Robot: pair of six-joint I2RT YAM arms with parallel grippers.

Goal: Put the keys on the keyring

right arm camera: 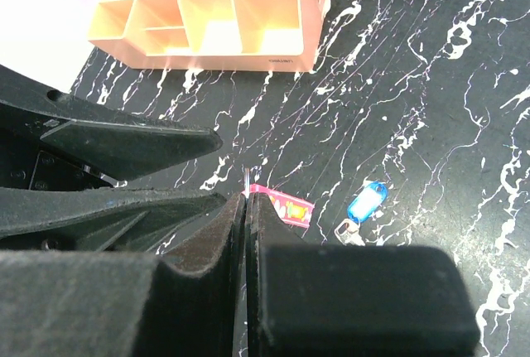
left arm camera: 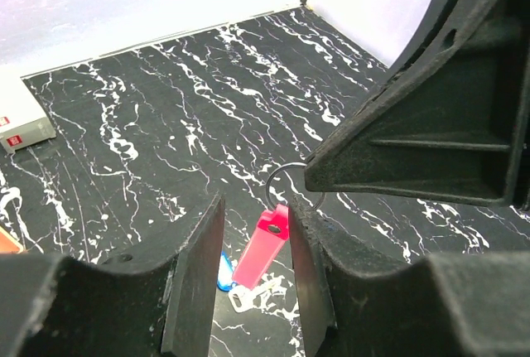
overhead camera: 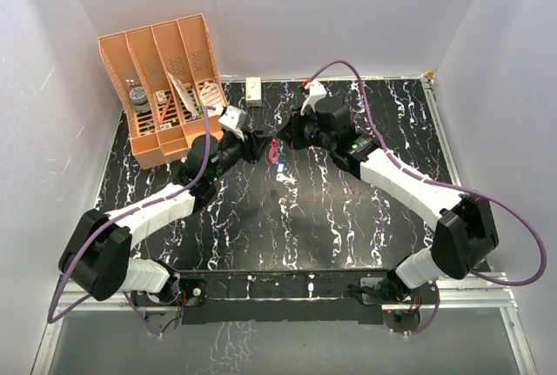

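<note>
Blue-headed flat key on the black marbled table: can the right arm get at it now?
Probably not yet: the right gripper is shut on the wire loop of the red-tagged keyring. The blue-headed key itself lies uncovered close by.

The red-pink keyring [left arm camera: 261, 248], a flat tag with a thin wire loop at its upper end, is held tilted above the table by the right gripper, with the blue-headed key [left arm camera: 224, 272] and the pale silvery key [left arm camera: 252, 297] lying flat on the table below.
</note>
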